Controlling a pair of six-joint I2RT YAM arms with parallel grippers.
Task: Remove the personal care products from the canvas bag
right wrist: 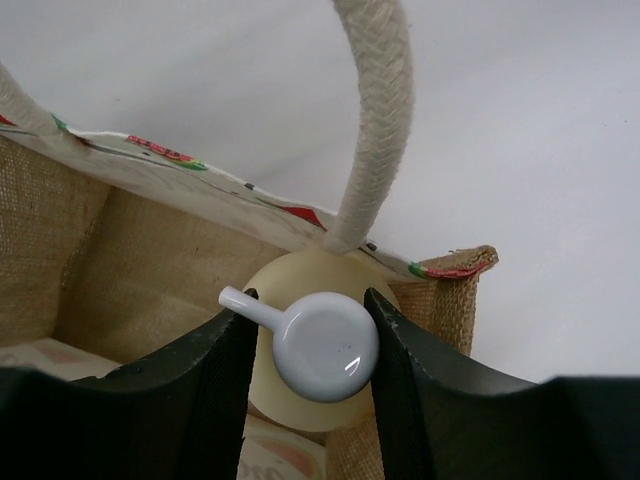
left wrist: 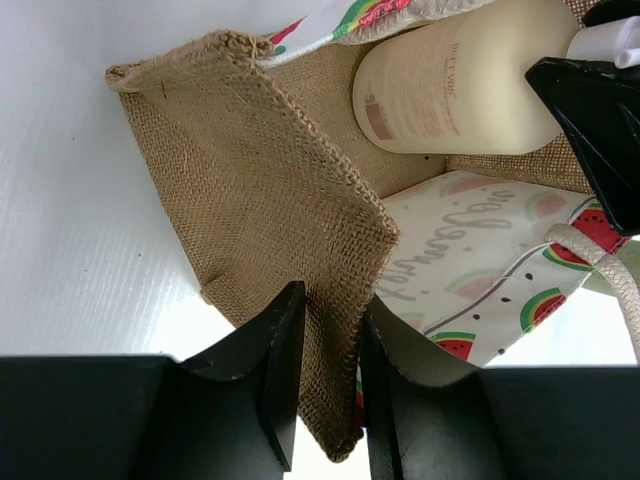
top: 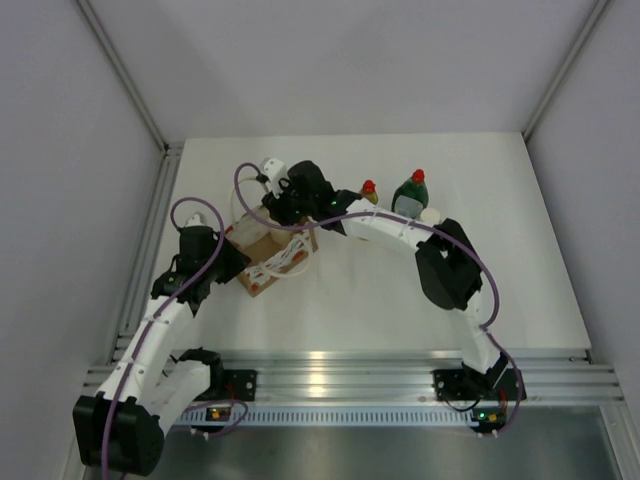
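pump bottle [right wrist: 325, 345] between right claw [right wrist: 311, 296], inside bag [right wrist: 150, 290]

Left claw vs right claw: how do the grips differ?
Left claw pinches a side wall of the canvas bag; right claw clamps the white head of the cream pump bottle inside it. Left claw's jaws sit nearly together; right claw's stand wider. Both are shut on something.

Cream pump bottle [left wrist: 460, 85] inside canvas bag [left wrist: 270, 230]; yellow bottle [top: 369, 191], green bottle [top: 411, 192] upright nearby
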